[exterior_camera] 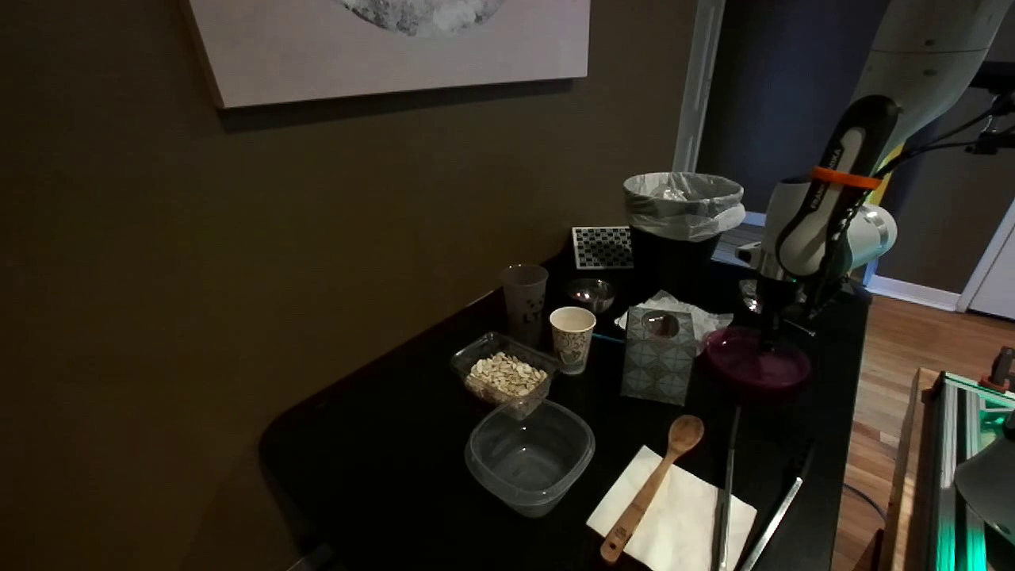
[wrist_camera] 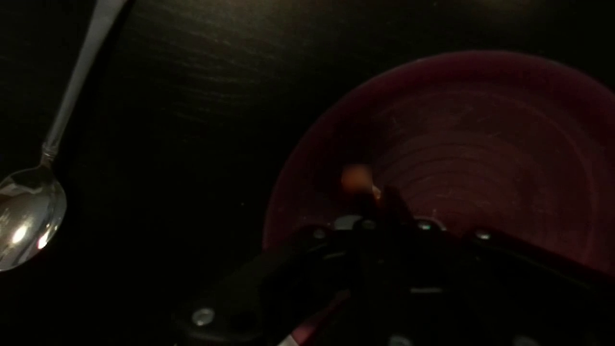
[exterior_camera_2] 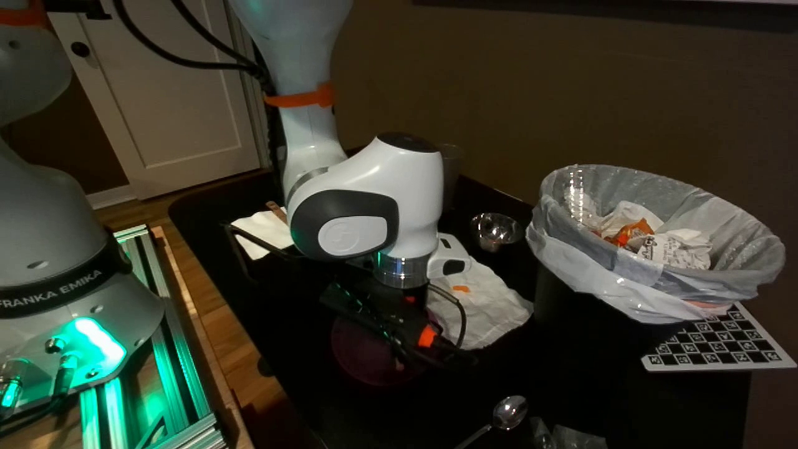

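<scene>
Claw (wrist_camera: 383, 198) is down at a round maroon plastic-looking dish (wrist_camera: 480, 158) on the dark wood-grain table (wrist_camera: 192, 120). Fingers look near each other, with a small orange chunk (wrist_camera: 357, 179) right at the tips, over the dish. Too dark to tell if it's pinched. Shiny metal spoon (wrist_camera: 29, 216) lies apart from the dish. Both exterior views: crumpled white paper (exterior_camera_2: 486, 305) beside the dish. Patterned grey box (exterior_camera: 658, 369) stands near, in an exterior view.

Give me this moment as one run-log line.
Gripper: low over purple dish; nearest: small orange piece, grip unclear; beside dish: metal spoon, crumpled white paper
</scene>
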